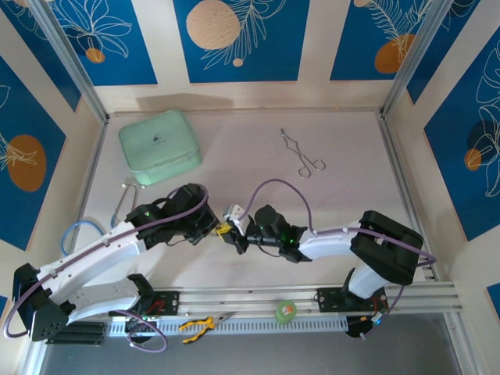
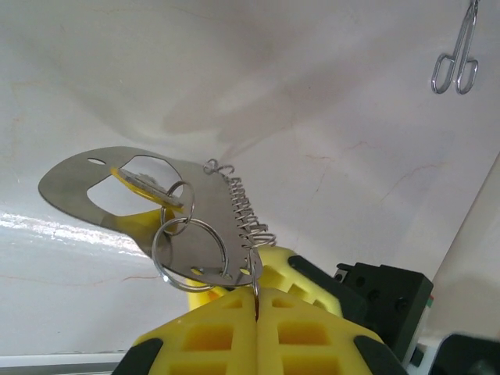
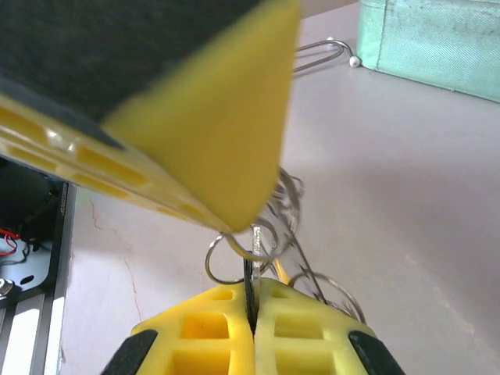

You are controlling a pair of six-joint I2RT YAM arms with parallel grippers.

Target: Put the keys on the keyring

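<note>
Surface [image 1: 258,156]: pale, walled in by blue flower-print panels, with rails along the near edge.
Left arm [image 1: 94,258]: reaches from the near left corner toward the centre.
Right arm [image 1: 375,246]: reaches from the near right, bent back toward the centre to meet the left.
Mint case [image 1: 160,147]: lies flat at the far left, well apart from the arms.
Stethoscope [image 1: 82,228]: blue tube at the left edge, partly under the left arm.
Forceps [image 1: 303,154]: silver, lying far and right of centre, well apart from both arms.
Pliers [image 1: 199,324]: yellow-handled, on the near rail left of centre.
Tape roll [image 1: 286,311]: green, on the near rail by the right arm's base.
Left gripper [image 2: 256,301]: yellow fingers pressed together, with a wire of the keyring running into the seam.
Right gripper [image 3: 251,301]: fingers pressed together on a thin metal strip [image 3: 251,269] seen edge-on; I cannot tell whether it is a key blade.
Metal plate [image 2: 74,183]: flat, silver, with cut-outs, hanging among the rings just beyond the left gripper.
Keyring [image 2: 187,220]: linked rings and a short chain, held above the surface at the centre, between the two grippers.
Keys: a yellow patch shows through the plate's cut-out; I cannot tell if it is a key head.
</note>
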